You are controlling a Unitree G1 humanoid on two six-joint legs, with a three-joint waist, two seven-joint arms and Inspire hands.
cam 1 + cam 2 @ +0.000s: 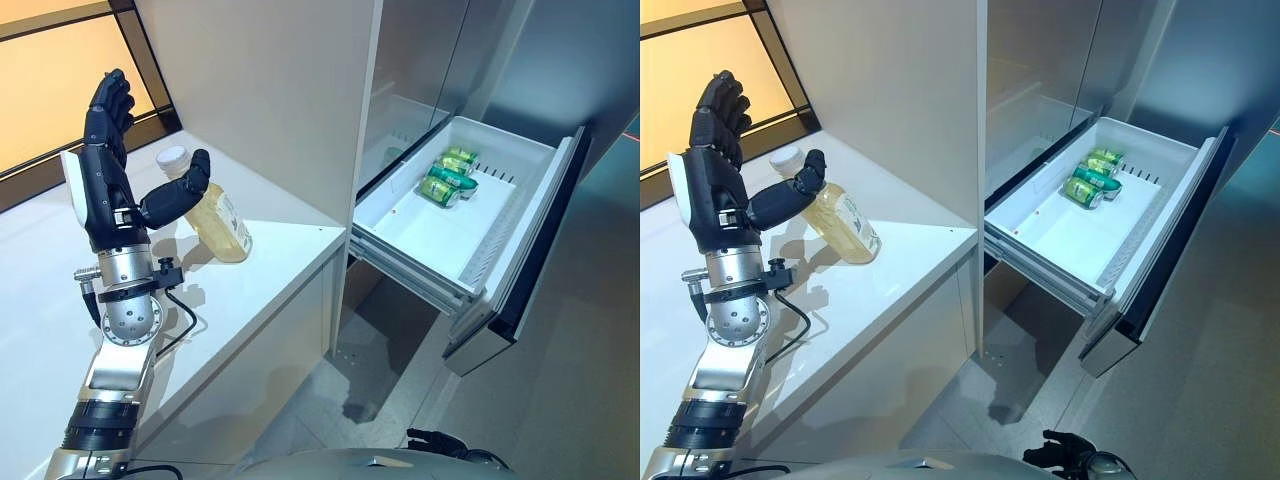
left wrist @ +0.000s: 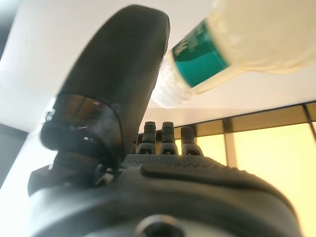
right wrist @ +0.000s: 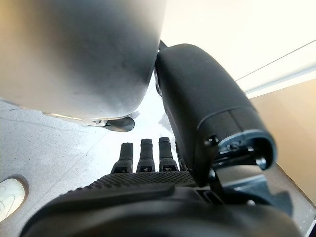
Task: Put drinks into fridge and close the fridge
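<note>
**Mia:** White counter fills the left side, with a tall pale cabinet wall at its back. What is on the right?

**Ben:** That is the fridge. Its big white drawer is pulled all the way out over the grey floor.

**Mia:** Is anything in the drawer?

**Ben:** Yes, green drink cans lie on their sides, bunched up at the far corner. They touch each other.

**Mia:** And the left hand?

**Ben:** It is held up above the counter, palm facing the bottle. Its fingers point up, nearly straight, and its thumb sticks out to the side.

**Mia:** Is it holding the drink bottle?

**Ben:** No. The bottle of pale yellow drink leans on the counter, white cap toward the window. It sits just past the thumb. The thumb tip is right at the bottle, but I cannot tell if they touch. Nothing is wrapped around it.

**Mia:** Where is the right hand?

**Ben:** Down low, at the bottom edge of both eye views. Its fingers are straight and the thumb stands up. It holds nothing.
</note>
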